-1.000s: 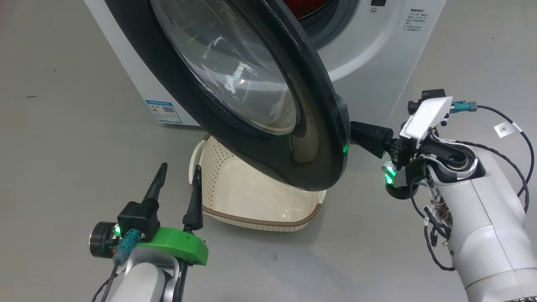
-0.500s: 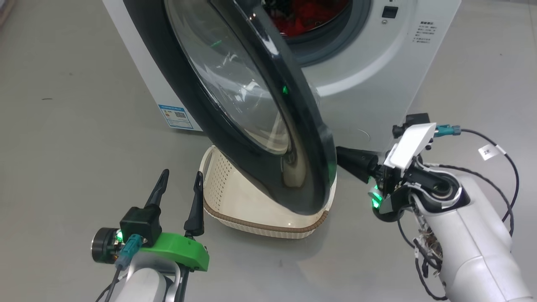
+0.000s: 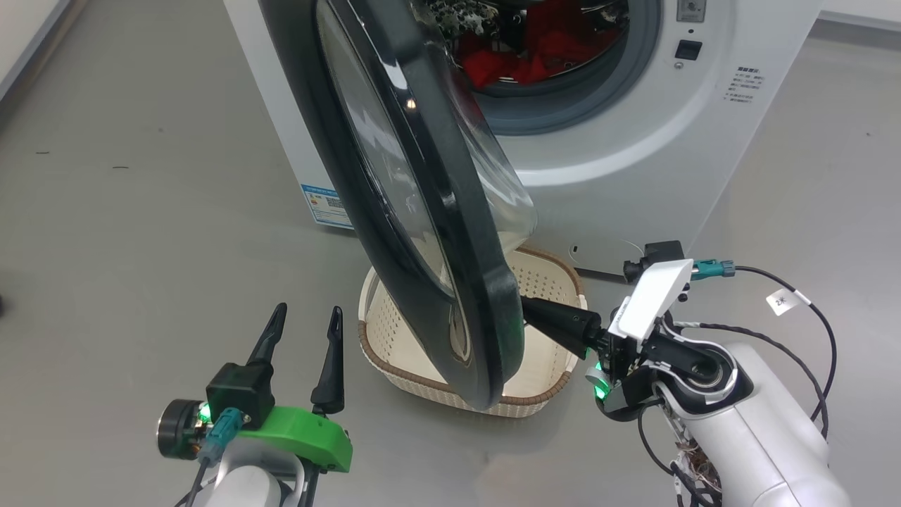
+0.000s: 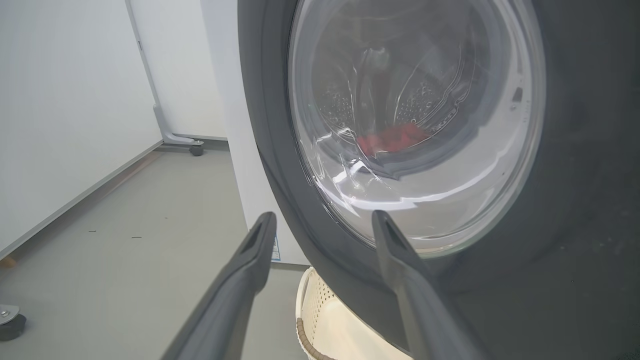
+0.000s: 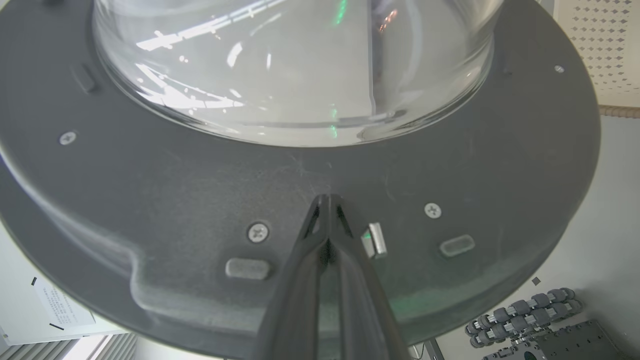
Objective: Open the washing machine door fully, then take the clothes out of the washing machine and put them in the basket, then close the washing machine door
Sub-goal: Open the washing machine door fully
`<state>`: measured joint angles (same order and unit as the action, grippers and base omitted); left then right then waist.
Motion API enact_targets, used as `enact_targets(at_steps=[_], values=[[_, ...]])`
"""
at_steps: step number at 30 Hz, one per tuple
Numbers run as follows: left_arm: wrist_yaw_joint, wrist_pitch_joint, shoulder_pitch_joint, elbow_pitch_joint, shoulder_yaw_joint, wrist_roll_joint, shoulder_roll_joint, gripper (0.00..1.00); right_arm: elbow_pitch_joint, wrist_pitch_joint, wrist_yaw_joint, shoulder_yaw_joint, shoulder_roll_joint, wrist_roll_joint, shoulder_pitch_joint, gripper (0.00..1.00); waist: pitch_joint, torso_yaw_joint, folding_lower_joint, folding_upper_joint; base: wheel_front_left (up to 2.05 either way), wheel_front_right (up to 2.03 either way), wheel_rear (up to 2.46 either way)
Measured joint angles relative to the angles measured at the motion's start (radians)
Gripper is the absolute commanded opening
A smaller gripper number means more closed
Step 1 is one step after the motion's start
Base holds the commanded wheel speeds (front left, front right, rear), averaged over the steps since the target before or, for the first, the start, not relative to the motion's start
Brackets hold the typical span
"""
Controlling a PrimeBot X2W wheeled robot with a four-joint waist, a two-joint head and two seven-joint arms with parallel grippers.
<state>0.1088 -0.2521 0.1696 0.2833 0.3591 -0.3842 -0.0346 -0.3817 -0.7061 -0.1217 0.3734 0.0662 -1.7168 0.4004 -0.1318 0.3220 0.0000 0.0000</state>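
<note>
The door [image 3: 422, 211] is seen swung well out from the washer [image 3: 633, 162]. It is hinged at the machine's left side, stands nearly edge-on in the head view, and is not yet fully open. The right gripper [image 5: 327, 200] is held with its fingers pressed together and nothing between them. Their tips are set against the door's dark inner frame, just below the glass bowl [image 5: 295, 75] and beside the metal latch [image 5: 376, 240]. The left gripper [image 3: 308, 310] is held spread wide and empty, near the door's outer face but apart from it. The clothes [image 3: 542, 56] lie in the drum, with red folds showing past the grey seal [image 3: 563, 116]. The basket [image 3: 545, 278] is stood on the floor just before the washer's front, under the door's lower edge, and nothing is seen in it.

The door is judged stiff and fairly heavy, turning only about its hinge. Its glossy face would likely be slippery, so it is best pushed on the matt inner frame near the latch edge, away from the glass. The clothes are judged light and limp. A raised fold should be pinched, and snagging on the seal guarded against.
</note>
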Motion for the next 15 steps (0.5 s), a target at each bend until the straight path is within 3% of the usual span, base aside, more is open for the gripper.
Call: enact_targets(at_steps=[15], values=[[0.000,0.000,-0.012,-0.001,-0.003,-0.002,0.000,1.00,0.056,0.069,0.000,0.128,0.000,-0.021,-0.036,0.00,0.014,0.066,0.0000,0.0000,0.00,0.00,0.00]])
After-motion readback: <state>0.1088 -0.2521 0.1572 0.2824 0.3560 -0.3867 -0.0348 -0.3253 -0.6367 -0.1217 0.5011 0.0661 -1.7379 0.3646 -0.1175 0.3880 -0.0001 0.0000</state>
